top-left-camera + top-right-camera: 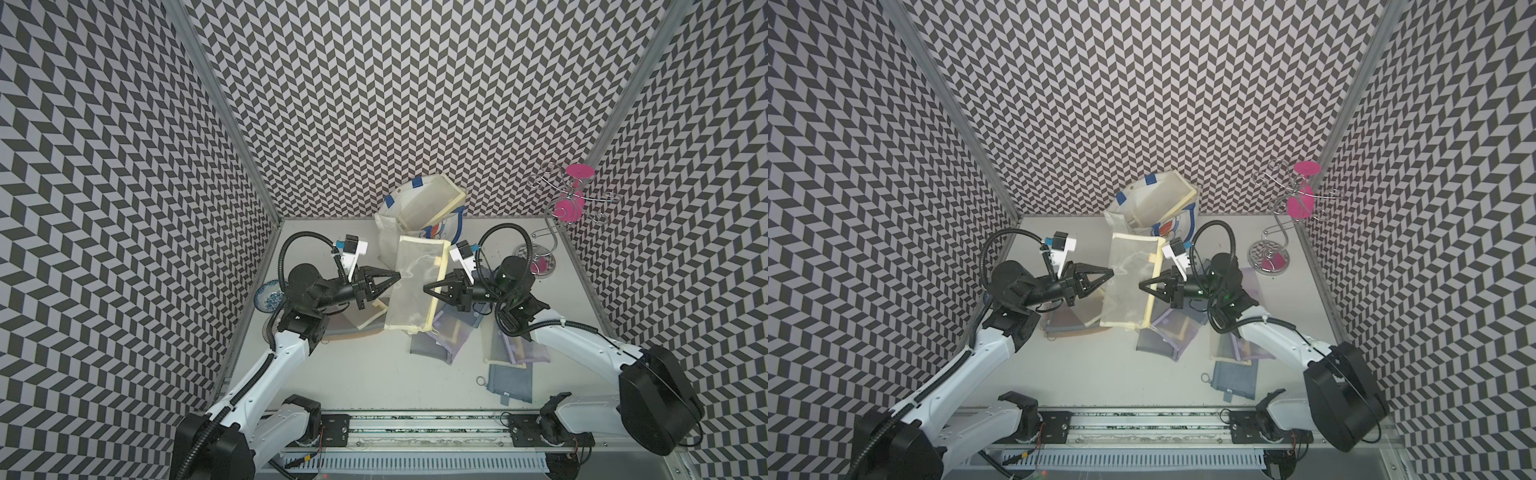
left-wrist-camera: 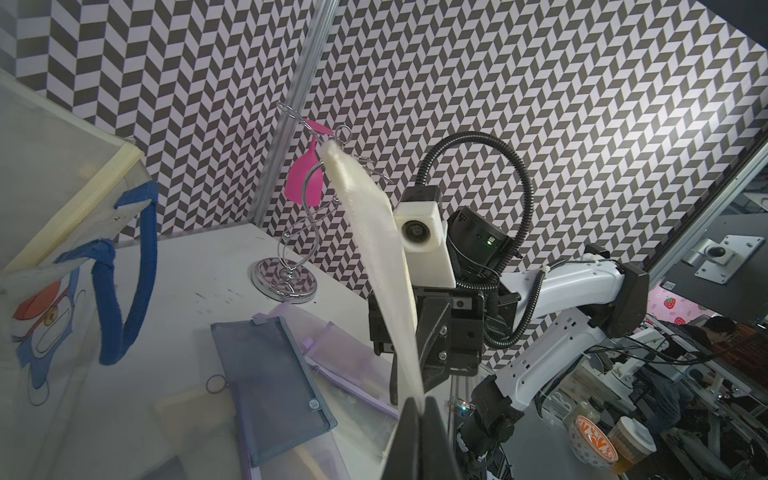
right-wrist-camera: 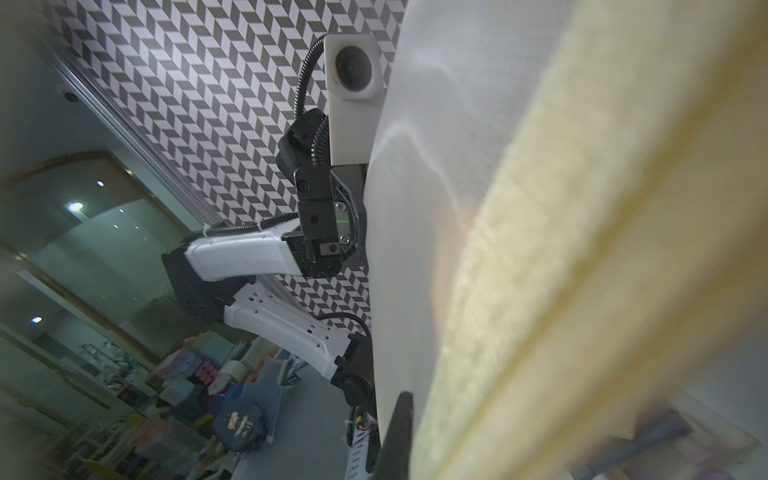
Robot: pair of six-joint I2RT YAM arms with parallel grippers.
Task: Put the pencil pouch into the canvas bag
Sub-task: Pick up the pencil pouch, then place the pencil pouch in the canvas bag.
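The pencil pouch [image 1: 413, 286] [image 1: 1127, 291] is a see-through mesh pouch with pale yellow trim, held up off the table between my two arms. My left gripper [image 1: 398, 274] [image 1: 1111, 272] is shut on its left edge; in the left wrist view the jaws [image 2: 417, 405] pinch the mesh [image 2: 374, 232]. My right gripper [image 1: 427, 287] [image 1: 1141, 285] is shut across its yellow zipper side [image 3: 561, 249], with one finger [image 3: 401, 419] showing. The canvas bag [image 1: 384, 226] [image 1: 1115, 216] [image 2: 45, 332] stands open just behind, blue-handled, with another yellow-trimmed pouch inside.
Purple mesh pouches [image 1: 451, 332] and a grey one [image 1: 510, 382] lie on the table under and right of my right arm. A chrome rack with pink glasses [image 1: 570, 208] stands at the back right. A blue-patterned dish [image 1: 268, 296] sits beside my left arm.
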